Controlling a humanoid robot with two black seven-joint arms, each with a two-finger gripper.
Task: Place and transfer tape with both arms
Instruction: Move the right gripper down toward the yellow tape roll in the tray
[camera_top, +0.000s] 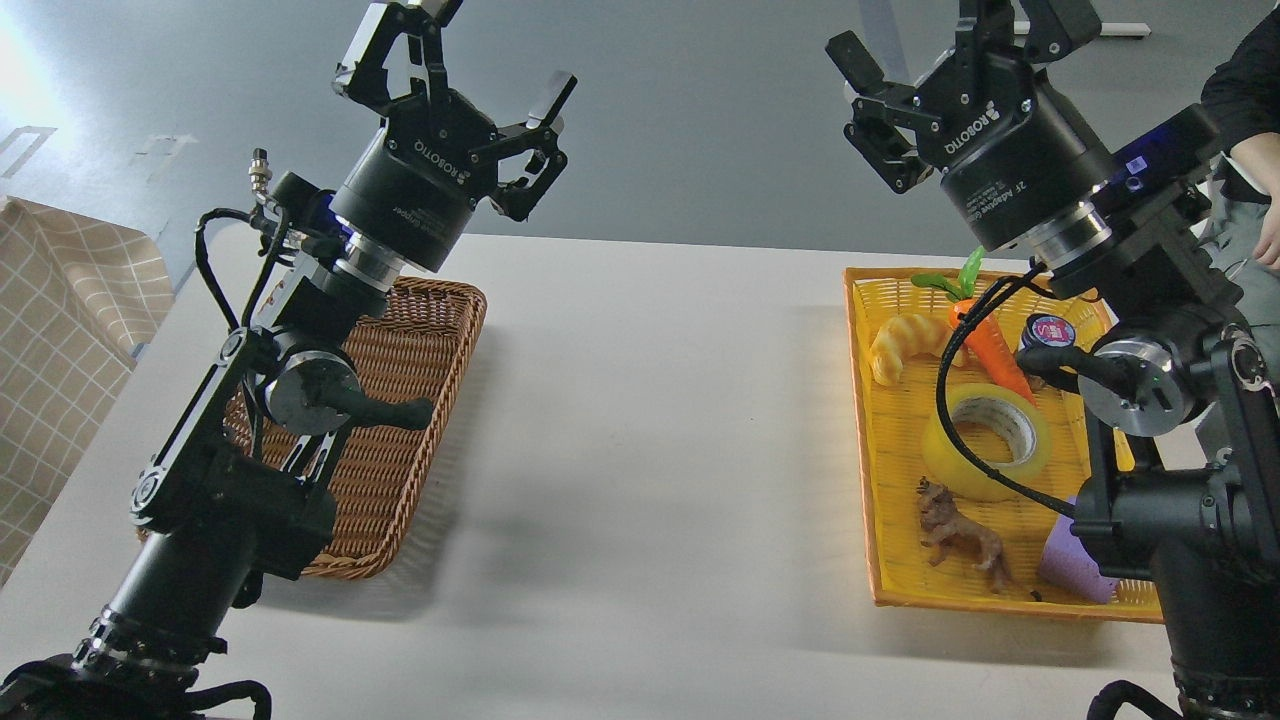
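White table, two baskets, one tape.

A white table carries a brown wicker basket and a yellow tray.

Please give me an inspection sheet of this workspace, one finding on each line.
Surface: white table, middle bare.
Job's things: tape lies flat in yellow basket, untouched; wicker basket at left.
Clutter: croissant, carrot, toy dog, purple cube, all in the yellow basket.
Grippers: left gripper and right gripper both open, raised, holding nothing.
Cables: black cable hangs over the tape.
Surroundings: grey floor; checked cloth at left; person at right edge.
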